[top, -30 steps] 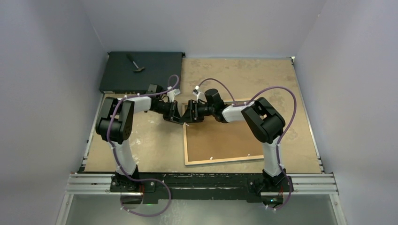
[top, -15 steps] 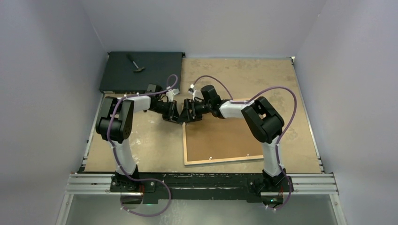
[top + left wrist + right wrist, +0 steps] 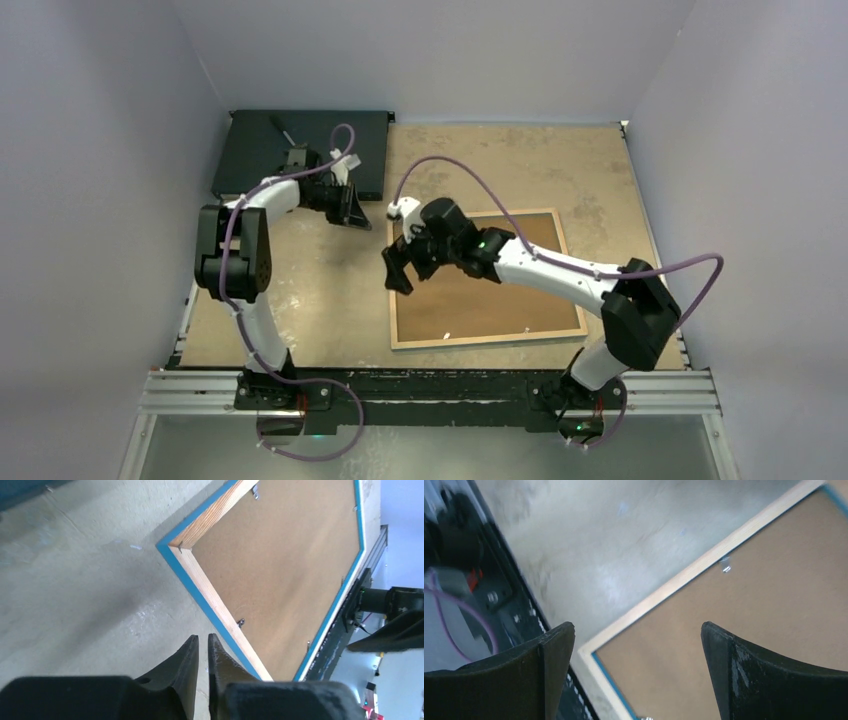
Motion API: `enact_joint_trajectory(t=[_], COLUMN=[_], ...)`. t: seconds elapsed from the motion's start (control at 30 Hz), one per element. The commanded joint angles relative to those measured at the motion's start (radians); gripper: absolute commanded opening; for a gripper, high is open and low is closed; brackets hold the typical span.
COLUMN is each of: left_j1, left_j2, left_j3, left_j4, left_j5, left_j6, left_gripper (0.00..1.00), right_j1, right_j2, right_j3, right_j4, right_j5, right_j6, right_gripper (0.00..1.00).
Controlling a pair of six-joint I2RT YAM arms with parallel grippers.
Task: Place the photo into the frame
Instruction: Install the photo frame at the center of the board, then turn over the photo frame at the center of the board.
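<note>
The frame (image 3: 490,339) lies face down on the table, its bare wood back up and a thin blue edge showing. A brown backing panel (image 3: 490,290) fills it. The photo is out of view. My right gripper (image 3: 398,272) hovers open over the frame's left rail. In the right wrist view the right gripper (image 3: 638,626) spans the near left corner of the frame (image 3: 664,587), with nothing between its fingers. My left gripper (image 3: 357,219) is shut and empty, off the frame's far left corner by the black box. The left wrist view shows the left gripper (image 3: 202,639) beside the frame (image 3: 210,600).
A flat black box (image 3: 330,140) sits at the back left with a small tool (image 3: 290,138) on it. Small metal tabs (image 3: 241,622) stick up along the frame's inner edge. Walls close in on both sides, and the arms' mounting rail (image 3: 430,392) runs along the near edge.
Both grippers were together at the frame's far left corner. The left one has pulled back toward the black box. The right one has slid nearer along the left rail and opened wide.
</note>
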Motion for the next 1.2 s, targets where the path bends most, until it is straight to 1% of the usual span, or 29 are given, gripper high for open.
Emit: enact_joint_trajectory(t=[0.0,0.1,0.13,0.23,0.3,0.43,0.57,0.67,0.77,0.83,0.93,0.97,1.07,1.17], left_j1=[0.047,0.076,0.097,0.128,0.144,0.168,0.188,0.199,0.207,0.216,0.23,0.232,0.24,0.244], left_j2=[-0.068,-0.13,-0.155,-0.205,-0.233,-0.29,-0.325,-0.334,-0.339,-0.345,-0.357,-0.362,-0.387,-0.421], left_j3=[0.158,0.188,0.195,0.212,0.218,0.214,0.214,0.222,0.239,0.25,0.264,0.266,0.269,0.262], left_j4=[-0.198,-0.25,-0.272,-0.328,-0.365,-0.396,-0.4,-0.402,-0.409,-0.412,-0.418,-0.419,-0.418,-0.405], left_j5=[0.021,0.007,-0.002,-0.024,-0.031,-0.057,-0.05,-0.038,-0.038,-0.039,-0.036,-0.036,-0.037,-0.026], left_j6=[0.141,0.17,0.18,0.207,0.227,0.244,0.235,0.223,0.218,0.216,0.218,0.218,0.221,0.226], left_gripper=[0.16,0.27,0.29,0.35,0.4,0.47,0.49,0.49,0.49,0.5,0.5,0.5,0.52,0.56], right_j1=[0.149,0.247,0.288,0.37,0.402,0.415,0.416,0.416,0.416,0.416,0.416,0.416,0.416,0.417], right_j2=[-0.029,-0.006,0.009,0.032,0.035,0.019,0.039,0.07,0.095,0.103,0.12,0.124,0.15,0.184], right_j3=[-0.023,-0.009,-0.009,-0.019,-0.03,-0.078,-0.112,-0.118,-0.109,-0.097,-0.067,-0.058,-0.019,0.038], right_j4=[-0.27,-0.356,-0.366,-0.359,-0.352,-0.353,-0.353,-0.339,-0.345,-0.334,-0.298,-0.28,-0.234,-0.19], right_j5=[0.22,0.28,0.286,0.287,0.288,0.327,0.42,0.461,0.493,0.497,0.49,0.482,0.48,0.468], right_j6=[-0.15,-0.166,-0.168,-0.17,-0.162,-0.138,-0.114,-0.117,-0.125,-0.129,-0.138,-0.144,-0.161,-0.185], right_gripper=[0.99,0.99,0.99,0.98,0.97,0.93,0.83,0.78,0.69,0.6,0.28,0.22,0.16,0.12])
